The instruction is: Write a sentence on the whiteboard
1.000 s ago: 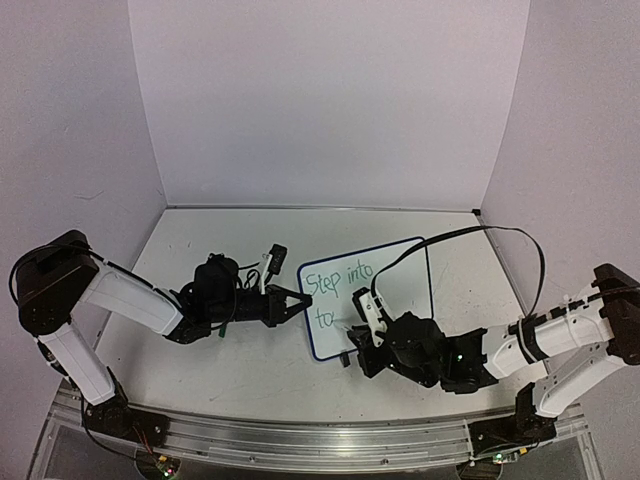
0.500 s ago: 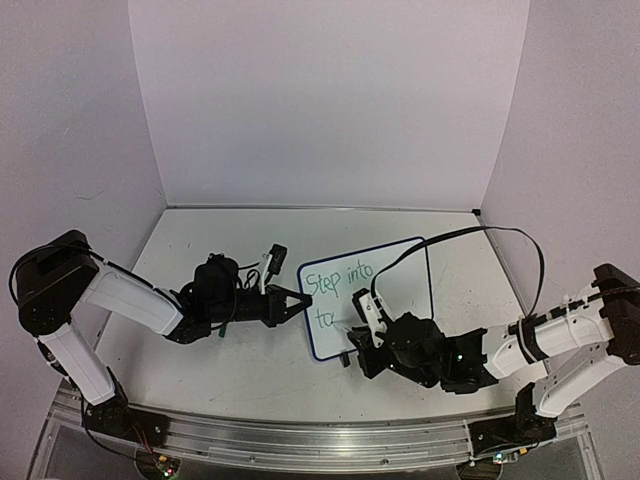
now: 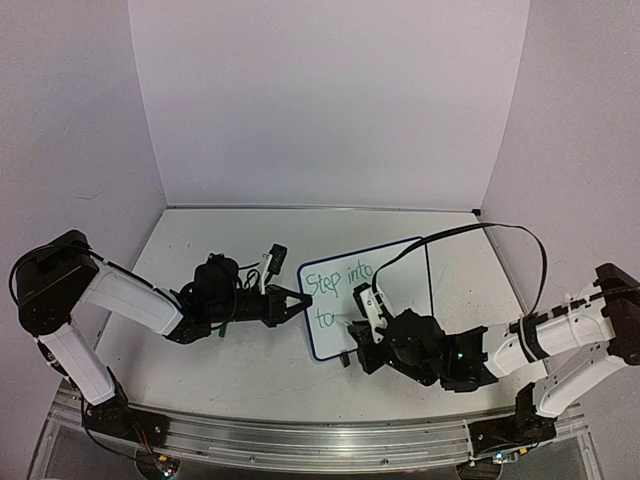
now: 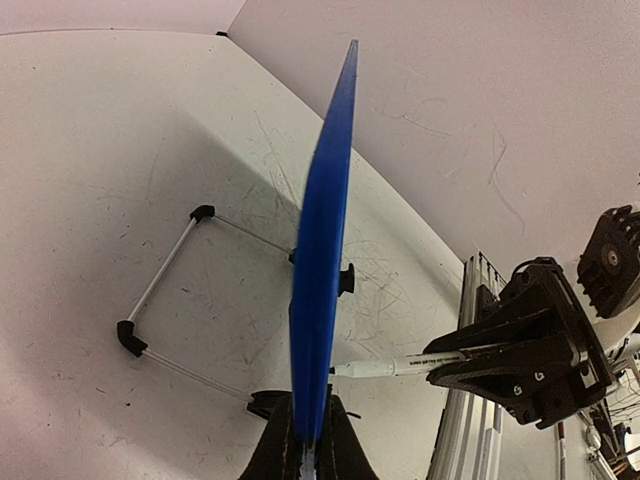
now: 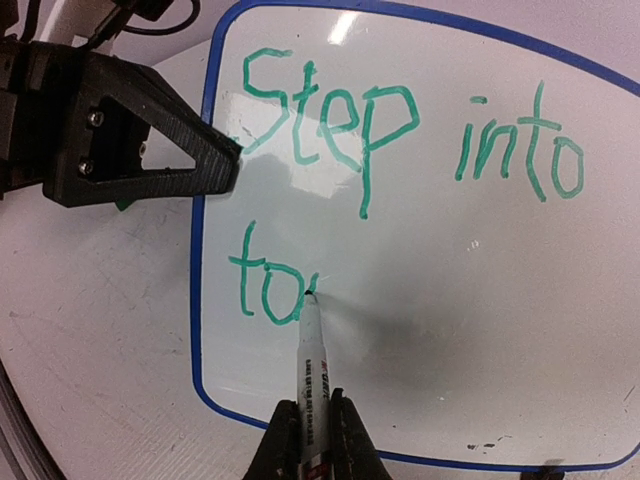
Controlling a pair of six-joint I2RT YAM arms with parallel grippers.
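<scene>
The whiteboard (image 3: 390,285) stands tilted at mid table, blue-rimmed. My left gripper (image 3: 297,304) is shut on its left edge; the left wrist view looks along the blue rim (image 4: 325,250) pinched in the jaws (image 4: 308,445). The sentence (image 5: 400,130) reads "Step into" in green, with "to" and a fresh stroke (image 5: 270,285) on the line below. My right gripper (image 5: 315,435) is shut on a white marker (image 5: 311,360). The marker's tip touches the board just right of the "o". The marker (image 4: 400,366) meets the board's face from the right.
A wire stand (image 4: 160,290) with black feet props the board from behind. A black cable (image 3: 480,235) arcs over the board's right side. The aluminium rail (image 3: 300,430) runs along the near edge. Grey scribbles mark the tabletop (image 4: 420,290).
My right gripper with the marker has crept slightly up and to the right on the second line. The left arm and the board have stayed still.
</scene>
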